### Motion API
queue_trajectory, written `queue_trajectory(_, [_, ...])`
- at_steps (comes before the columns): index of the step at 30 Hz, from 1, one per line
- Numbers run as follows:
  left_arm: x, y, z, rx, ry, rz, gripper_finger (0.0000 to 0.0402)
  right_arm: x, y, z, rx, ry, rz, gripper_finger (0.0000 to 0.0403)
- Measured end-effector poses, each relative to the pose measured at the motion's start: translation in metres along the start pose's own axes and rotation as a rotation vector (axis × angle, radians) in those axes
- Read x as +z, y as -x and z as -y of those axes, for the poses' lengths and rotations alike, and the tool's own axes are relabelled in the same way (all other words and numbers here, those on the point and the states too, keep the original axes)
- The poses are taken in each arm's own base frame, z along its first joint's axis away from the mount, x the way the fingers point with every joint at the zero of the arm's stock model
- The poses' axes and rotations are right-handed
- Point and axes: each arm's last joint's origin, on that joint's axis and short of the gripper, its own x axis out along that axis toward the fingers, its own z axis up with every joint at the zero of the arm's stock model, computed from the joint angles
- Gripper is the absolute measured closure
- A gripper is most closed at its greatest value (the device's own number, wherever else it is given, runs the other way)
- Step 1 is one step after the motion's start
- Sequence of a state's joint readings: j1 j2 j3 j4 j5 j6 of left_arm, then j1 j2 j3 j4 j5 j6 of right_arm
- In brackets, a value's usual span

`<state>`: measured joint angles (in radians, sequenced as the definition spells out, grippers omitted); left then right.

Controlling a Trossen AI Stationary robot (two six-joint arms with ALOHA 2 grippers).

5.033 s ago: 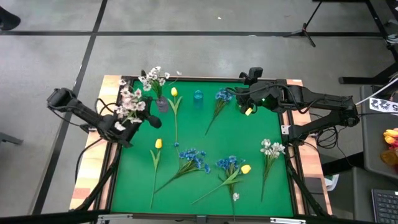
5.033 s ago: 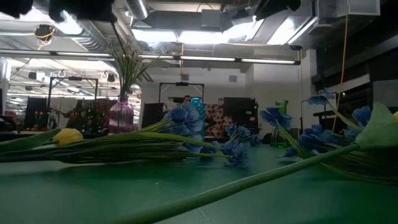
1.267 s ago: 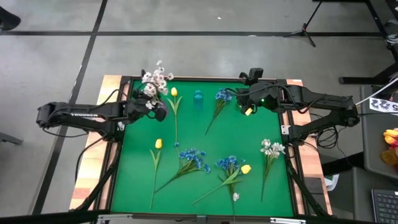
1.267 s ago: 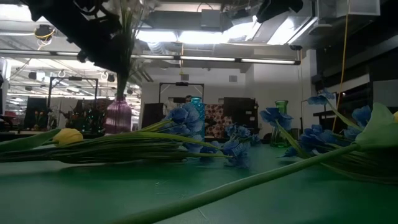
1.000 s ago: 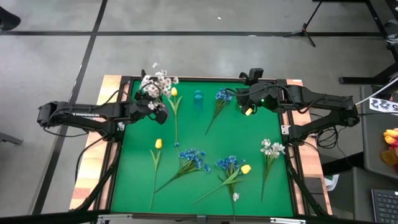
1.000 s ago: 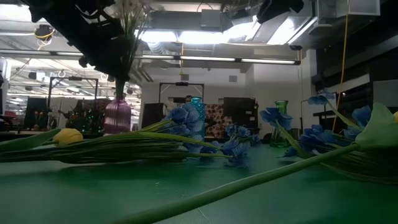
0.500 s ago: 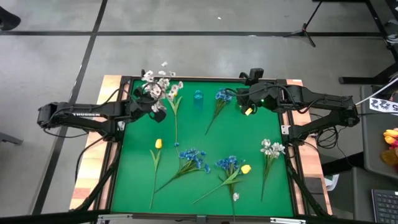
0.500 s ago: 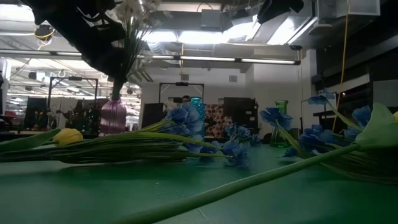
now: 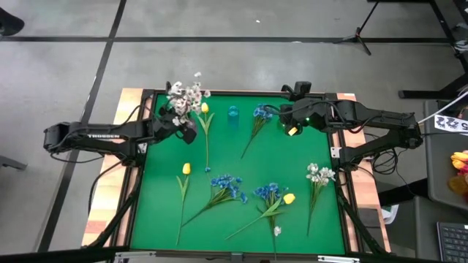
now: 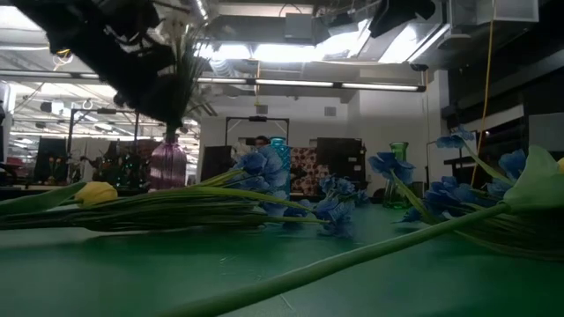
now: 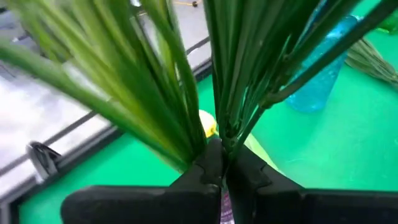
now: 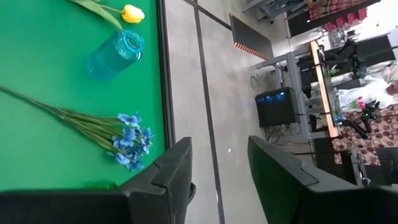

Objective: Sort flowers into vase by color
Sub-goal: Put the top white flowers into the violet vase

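Note:
My left gripper [image 9: 184, 126] is shut on a bunch of white small-blossom sprays [image 9: 186, 96] at the table's far left. It stands right over the purple vase [image 10: 167, 165], which it mostly hides in the high view. My right gripper [image 9: 287, 120] hovers open at the far right, above the green vase [image 10: 398, 173]. The blue vase [image 9: 233, 113] stands between them. Lying flat on the mat are yellow tulips [image 9: 205, 109] [image 9: 186, 169], blue blooms [image 9: 262, 113] [image 9: 228, 184] [image 9: 270, 192] and one white spray [image 9: 318, 174]. My left gripper pinches the bunched green stalks [image 11: 227, 134] between its two fingers, low on the bunch, just above the purple vase's mouth [image 10: 170, 132]. The fingers come in roughly level from the table's left, across the stalks. The bunch stands nearly upright, blossoms on top, its lower ends running into the vase.
A raised frame [image 9: 241, 93] runs round the green mat. Loose flowers cover the near half of the mat. A yellow tulip and a blue bunch lie between the vases, their stems toward those flowers. Beyond the far edge is grey floor [image 12: 199, 81].
My left gripper has stayed shut on the white bunch over the purple vase. The blossoms swayed toward the table's right and back again, and the vase rocked slightly with them. The right arm kept still.

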<state>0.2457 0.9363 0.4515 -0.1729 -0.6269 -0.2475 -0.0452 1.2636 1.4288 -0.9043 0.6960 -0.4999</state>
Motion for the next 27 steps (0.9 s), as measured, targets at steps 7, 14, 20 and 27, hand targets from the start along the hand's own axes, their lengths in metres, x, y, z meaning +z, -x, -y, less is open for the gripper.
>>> queue_trajectory(7, [-0.011,-0.004,0.000,-0.011,0.019,0.013,0.0400,-0.001,0.000,0.000,0.003,0.000,-0.006,0.0247])
queue_trajectory(14, [-0.011,-0.006,-0.002,-0.013,-0.031,0.006,0.0400,-0.001,0.000,0.000,0.003,-0.001,-0.005,0.0247])
queue_trajectory(20, [-0.007,-0.012,-0.011,0.002,-0.086,0.015,0.0399,-0.001,0.000,0.000,0.002,-0.002,-0.005,0.0247])
queue_trajectory(27, [-0.004,-0.014,-0.013,-0.020,-0.099,0.037,0.0353,-0.001,0.000,-0.001,0.015,0.003,-0.005,0.0247])
